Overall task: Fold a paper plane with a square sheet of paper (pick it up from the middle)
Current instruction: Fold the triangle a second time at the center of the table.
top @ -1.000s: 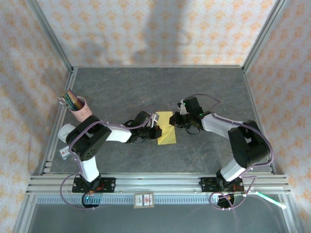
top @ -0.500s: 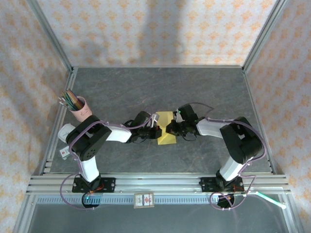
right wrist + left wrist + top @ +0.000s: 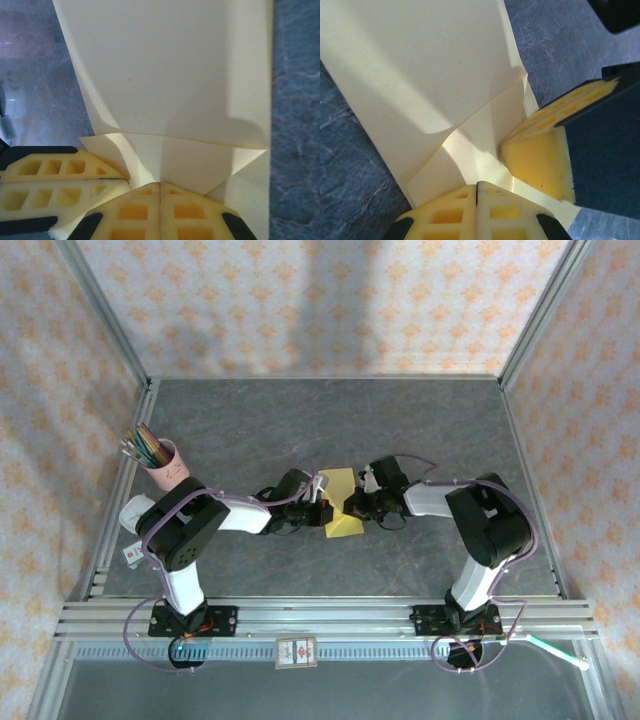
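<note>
Two grippers meet at one square sheet of paper [image 3: 343, 525], creased and lying in the middle of the table [image 3: 420, 430]. Left gripper [image 3: 476, 190] has its fingers pressed together, tips on the sheet's edge; right gripper [image 3: 160, 189], likewise closed, pinches a raised fold. One pink cup [image 3: 170, 470] at the left holds a bunch of coloured pencils [image 3: 146, 445]
</note>
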`<act>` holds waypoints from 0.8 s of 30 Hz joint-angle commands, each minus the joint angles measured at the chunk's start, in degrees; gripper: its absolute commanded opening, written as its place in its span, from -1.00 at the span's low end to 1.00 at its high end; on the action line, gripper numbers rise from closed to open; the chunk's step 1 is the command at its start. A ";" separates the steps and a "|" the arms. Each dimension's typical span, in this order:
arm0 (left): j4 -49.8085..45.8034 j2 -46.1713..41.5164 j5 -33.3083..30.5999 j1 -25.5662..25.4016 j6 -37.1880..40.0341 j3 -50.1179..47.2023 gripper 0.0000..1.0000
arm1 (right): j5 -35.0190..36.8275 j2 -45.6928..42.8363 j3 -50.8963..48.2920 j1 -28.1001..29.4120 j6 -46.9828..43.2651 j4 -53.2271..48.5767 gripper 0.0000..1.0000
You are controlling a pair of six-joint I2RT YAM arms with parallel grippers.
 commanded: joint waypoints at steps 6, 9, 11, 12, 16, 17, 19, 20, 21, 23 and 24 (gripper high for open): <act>-8.41 4.89 -5.54 0.27 3.40 -0.36 -1.00 | 4.43 2.91 1.65 -5.20 -2.55 -1.58 -0.92; -8.78 4.98 -5.54 0.28 3.76 0.01 -1.00 | 4.37 3.35 2.21 -6.03 -2.64 -1.68 -0.92; -8.99 4.98 -5.54 0.31 3.95 0.25 -1.00 | 4.56 3.70 2.61 -6.39 -2.74 -1.75 -0.92; -9.08 4.99 -5.56 0.28 3.95 0.29 -1.00 | 4.84 3.87 2.81 -6.64 -2.64 -1.99 -0.92; -9.26 4.84 -5.41 0.32 4.00 0.61 -1.00 | 5.38 4.53 3.66 -8.12 -2.62 -2.28 -0.92; -9.30 4.82 -5.26 0.33 3.96 0.74 -1.00 | 5.47 4.67 3.84 -8.44 -2.64 -2.32 -0.93; -9.61 4.73 -5.18 0.28 4.04 1.04 -1.00 | 5.31 4.73 4.20 -9.24 -2.69 -2.54 -0.93; -9.69 4.65 -5.19 0.23 4.04 1.18 -1.00 | 5.36 4.68 4.37 -9.52 -2.78 -2.66 -0.93; -9.77 4.45 -5.19 0.33 4.07 1.23 -1.00 | 5.34 4.50 4.49 -9.92 -2.94 -2.97 -0.93; -10.05 4.17 -5.11 0.28 4.13 1.48 -1.00 | 5.04 3.66 4.48 -10.58 -3.18 -3.19 -0.93; -10.14 3.97 -5.02 0.32 4.05 1.62 -1.00 | 5.07 2.84 4.25 -10.63 -3.33 -3.24 -0.93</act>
